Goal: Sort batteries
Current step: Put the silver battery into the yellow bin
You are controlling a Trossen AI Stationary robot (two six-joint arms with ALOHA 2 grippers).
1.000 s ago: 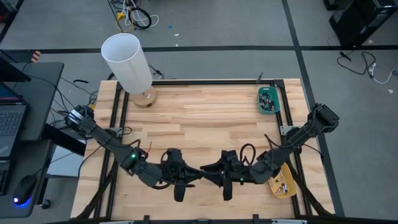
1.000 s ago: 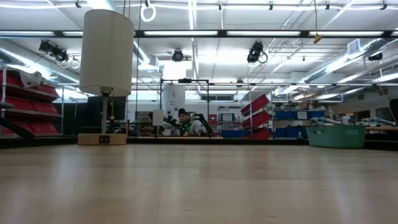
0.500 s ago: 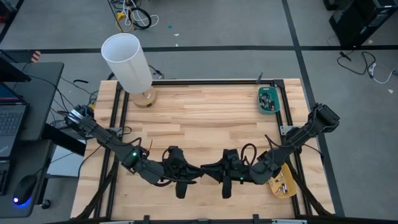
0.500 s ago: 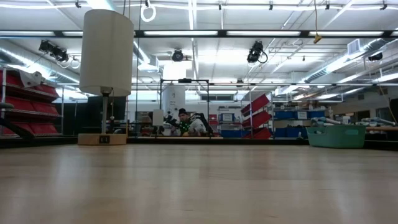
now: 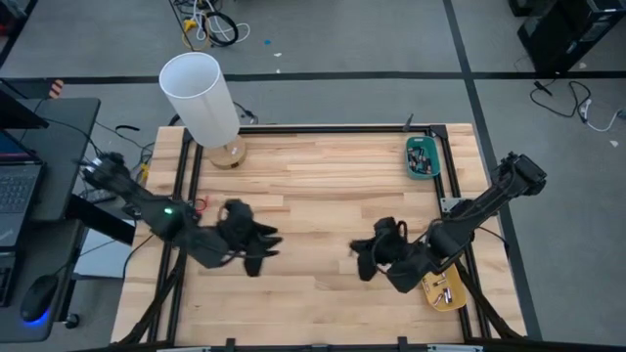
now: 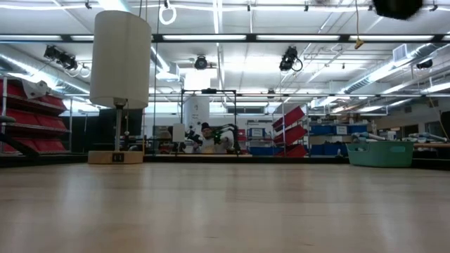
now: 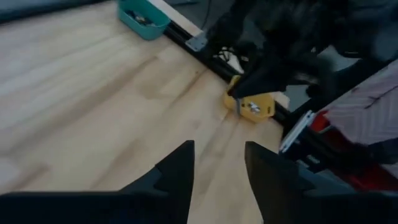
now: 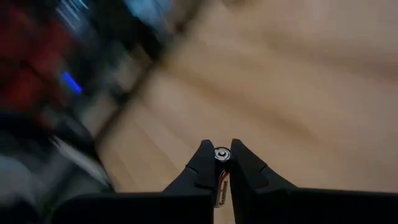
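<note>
My right gripper [image 5: 362,256] hangs over the table's near right part, shut on a small battery [image 8: 221,154] with a silvery round end. Over the near left part, my left gripper [image 5: 259,240] is open [image 7: 219,168] with nothing between its fingers. A yellow tray [image 5: 443,286] at the near right edge holds a few silvery batteries. A teal tray [image 5: 423,156] at the far right edge holds several batteries. My right gripper pinches the battery between its two fingertips [image 8: 205,158]. The battery's silvery round end [image 8: 221,154] faces the wrist camera, so its length runs roughly across the fingers. It is held clear of the table.
A lamp with a tall white shade [image 5: 201,98] stands on a wooden base at the far left corner. The black frame rail [image 5: 452,186] runs along the right edge beside the trays. Bare wood [image 5: 323,186] lies between the two arms. A person shows far off in the room [image 6: 207,137].
The two grippers, close together at the near middle a second ago, have drawn apart. My left gripper has gone toward the left and far edges. My right gripper has gone toward the right edge and a little farther back.
</note>
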